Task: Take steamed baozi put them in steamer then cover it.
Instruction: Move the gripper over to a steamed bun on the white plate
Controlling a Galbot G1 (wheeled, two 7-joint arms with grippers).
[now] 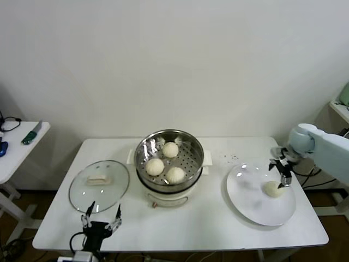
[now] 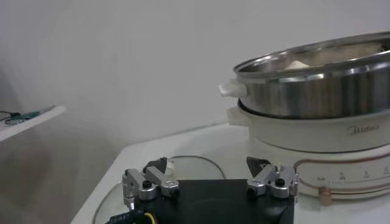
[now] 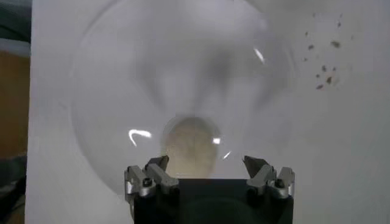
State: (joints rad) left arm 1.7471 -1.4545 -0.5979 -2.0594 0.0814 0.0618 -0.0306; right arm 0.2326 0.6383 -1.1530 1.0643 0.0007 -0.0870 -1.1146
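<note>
The steel steamer (image 1: 192, 156) stands on its white pot base (image 1: 170, 195) mid-table and holds three baozi (image 1: 170, 149), (image 1: 155, 166), (image 1: 175, 174). A fourth baozi (image 1: 272, 189) lies on the flat white plate (image 1: 253, 204) at the right. My right gripper (image 1: 282, 177) hovers open just over that bun; in the right wrist view the bun (image 3: 190, 143) sits ahead of the gripper (image 3: 206, 161), nearer one finger, untouched. The glass cover (image 1: 98, 184) rests flat on the table left of the steamer. My left gripper (image 1: 101, 214) stands open at the table's front edge, near the cover (image 2: 189, 167), with the steamer (image 2: 317, 85) beyond.
Dark crumbs (image 1: 232, 158) speckle the table between steamer and plate. A small white side table (image 1: 22, 147) with tools stands at the far left. A shelf (image 1: 341, 109) stands at the far right. The wall runs close behind the table.
</note>
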